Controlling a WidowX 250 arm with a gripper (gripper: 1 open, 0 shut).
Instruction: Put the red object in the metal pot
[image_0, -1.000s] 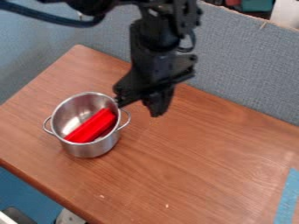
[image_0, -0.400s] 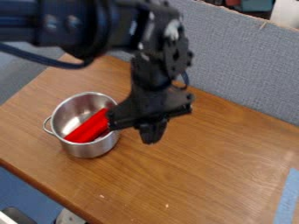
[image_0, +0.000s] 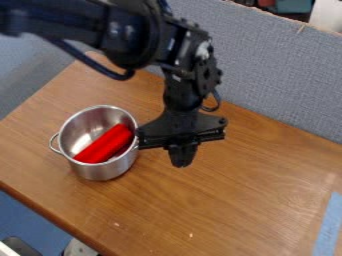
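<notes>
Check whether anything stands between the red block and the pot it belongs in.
Nothing does. The red block already lies inside the metal pot, leaning against its inner wall. The pincer hangs shut beside the pot, to its right in the picture, over bare table, holding nothing.

Office-like workspace — wooden desk (image_0: 254, 200), grey-blue fabric partition (image_0: 267, 60) behind, cubicle style

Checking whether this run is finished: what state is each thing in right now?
red object: lying tilted inside the pot, one end leaning up on the rim.
metal pot: upright on the table, holding the red object.
claw: shut, empty, pointing down beside the pot.
</notes>
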